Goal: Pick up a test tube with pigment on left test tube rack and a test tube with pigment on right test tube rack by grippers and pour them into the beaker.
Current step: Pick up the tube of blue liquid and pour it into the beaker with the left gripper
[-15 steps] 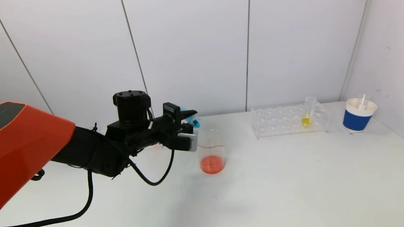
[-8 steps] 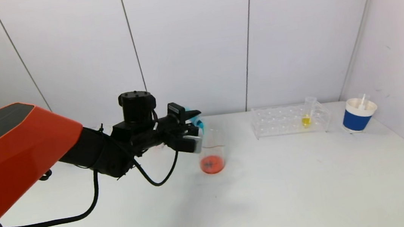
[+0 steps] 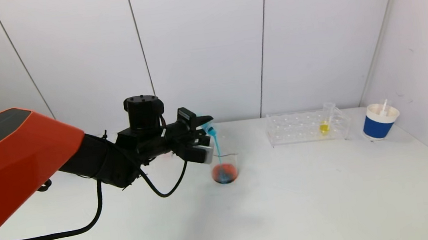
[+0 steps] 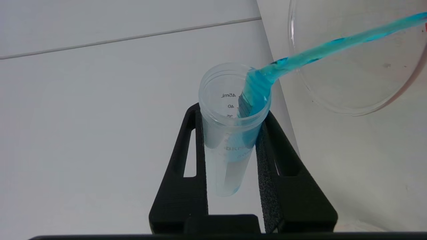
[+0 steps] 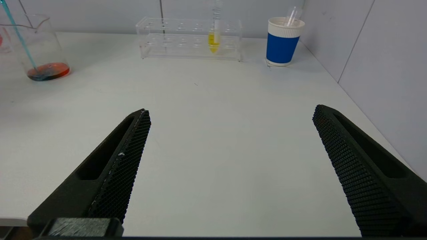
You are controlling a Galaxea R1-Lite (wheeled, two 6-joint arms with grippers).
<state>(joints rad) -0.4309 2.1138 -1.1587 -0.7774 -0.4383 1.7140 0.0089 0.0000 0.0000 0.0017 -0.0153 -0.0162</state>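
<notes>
- We find the clear plastic test tube [image 4: 230, 133] of blue pigment tipped over the clear glass beaker [image 3: 224, 167], a blue stream [image 3: 217, 147] falling into the red liquid.
- The left gripper [image 4: 233, 156] reaches out level from the left, clamped on the tube.
- The right gripper [image 5: 230, 166] hangs low over the white table [image 3: 307, 198], jaws spread wide, empty.
- The left rack is hidden behind the arm; the clear right rack [image 3: 307, 126] holds a yellow-pigment tube [image 3: 324, 125].

Orange-shelled black arm [image 3: 94, 162], looping cable [image 3: 88, 223]
</notes>
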